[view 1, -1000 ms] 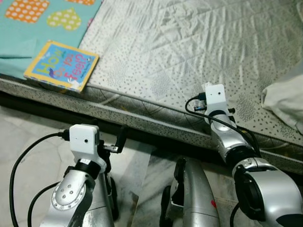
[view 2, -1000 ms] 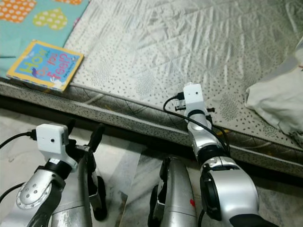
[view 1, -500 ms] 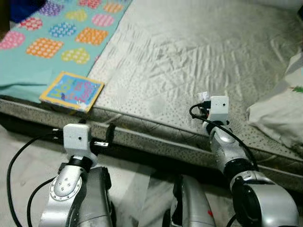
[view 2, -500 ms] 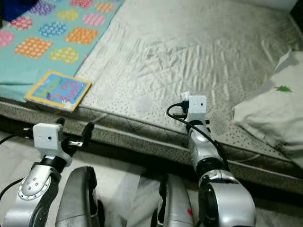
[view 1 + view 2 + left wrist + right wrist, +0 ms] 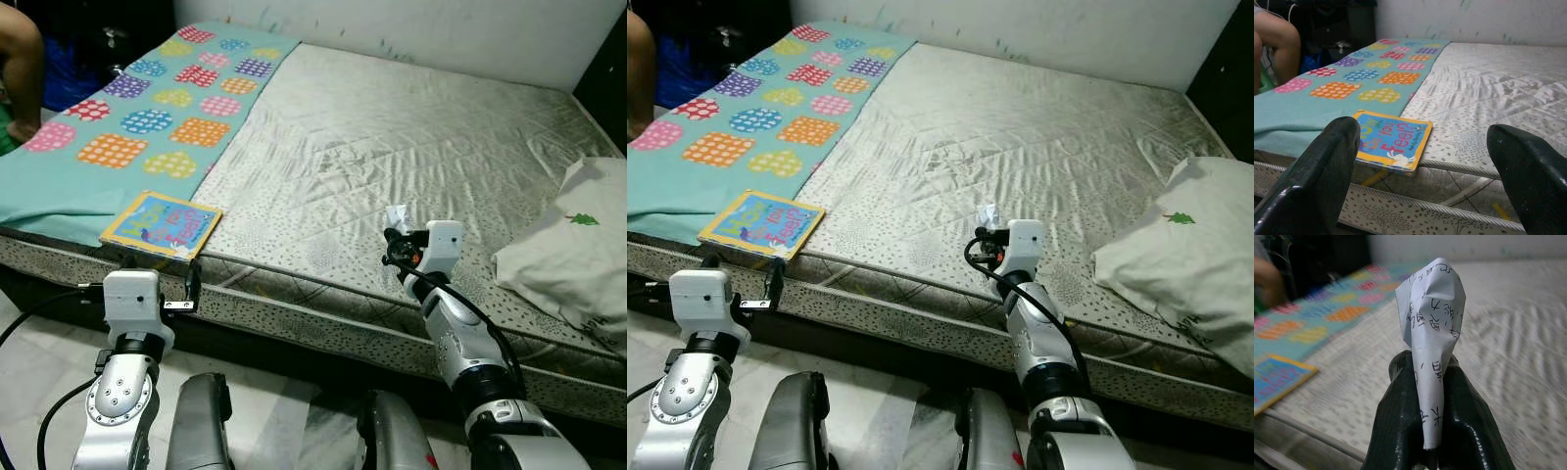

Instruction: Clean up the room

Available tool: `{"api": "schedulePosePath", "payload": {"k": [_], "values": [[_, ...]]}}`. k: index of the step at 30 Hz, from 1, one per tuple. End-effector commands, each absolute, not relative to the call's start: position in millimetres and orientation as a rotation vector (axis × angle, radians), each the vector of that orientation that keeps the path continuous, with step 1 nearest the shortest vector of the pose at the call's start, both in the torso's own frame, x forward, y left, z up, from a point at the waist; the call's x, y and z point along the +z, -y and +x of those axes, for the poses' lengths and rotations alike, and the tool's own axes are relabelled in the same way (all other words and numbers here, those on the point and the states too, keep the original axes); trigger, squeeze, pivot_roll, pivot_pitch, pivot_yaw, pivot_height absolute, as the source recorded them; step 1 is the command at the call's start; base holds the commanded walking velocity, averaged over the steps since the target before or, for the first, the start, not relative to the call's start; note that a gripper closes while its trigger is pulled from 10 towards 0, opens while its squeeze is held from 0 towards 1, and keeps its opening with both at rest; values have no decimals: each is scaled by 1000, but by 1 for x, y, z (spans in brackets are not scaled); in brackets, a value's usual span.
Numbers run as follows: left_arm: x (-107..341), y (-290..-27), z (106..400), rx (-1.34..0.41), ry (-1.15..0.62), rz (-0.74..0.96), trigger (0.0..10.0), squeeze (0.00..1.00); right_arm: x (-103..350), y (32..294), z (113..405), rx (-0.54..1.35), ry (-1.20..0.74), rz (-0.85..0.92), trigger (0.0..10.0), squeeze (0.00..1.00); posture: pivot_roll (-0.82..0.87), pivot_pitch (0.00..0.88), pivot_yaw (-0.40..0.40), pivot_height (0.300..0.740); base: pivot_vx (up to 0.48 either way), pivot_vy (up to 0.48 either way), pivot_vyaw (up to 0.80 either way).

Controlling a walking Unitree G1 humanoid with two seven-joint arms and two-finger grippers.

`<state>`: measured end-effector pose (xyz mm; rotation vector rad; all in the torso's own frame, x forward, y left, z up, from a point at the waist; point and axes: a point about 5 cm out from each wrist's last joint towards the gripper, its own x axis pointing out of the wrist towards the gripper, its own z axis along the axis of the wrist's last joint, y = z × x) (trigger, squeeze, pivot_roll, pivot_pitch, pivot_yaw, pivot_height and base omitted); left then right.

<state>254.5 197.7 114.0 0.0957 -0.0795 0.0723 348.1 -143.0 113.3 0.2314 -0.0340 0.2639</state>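
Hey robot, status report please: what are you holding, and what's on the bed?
Right pincer shut on paper scrap. Left pincer open, facing picture book at mattress edge.

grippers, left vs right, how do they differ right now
The left gripper has its fingers spread wide with nothing between them; the right gripper is shut on a scrap of paper printed with characters. The left one is raised in front of the mattress edge, facing the picture book; the right one is raised over the mattress surface. Both have black fingers and point towards the bed.
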Motion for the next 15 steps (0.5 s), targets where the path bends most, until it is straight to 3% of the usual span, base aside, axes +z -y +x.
{"api": "schedulePosePath", "payload": {"k": [1,15], "values": [[115,-193,258,57,94,87,10000,0,125,142,349,287,76,238,10000,0,85,0,-85,555,0,0,0],[126,-195,267,80,113,78,10000,0,149,138,352,293,117,261,10000,0,92,0,-79,653,0,0,0]]}}
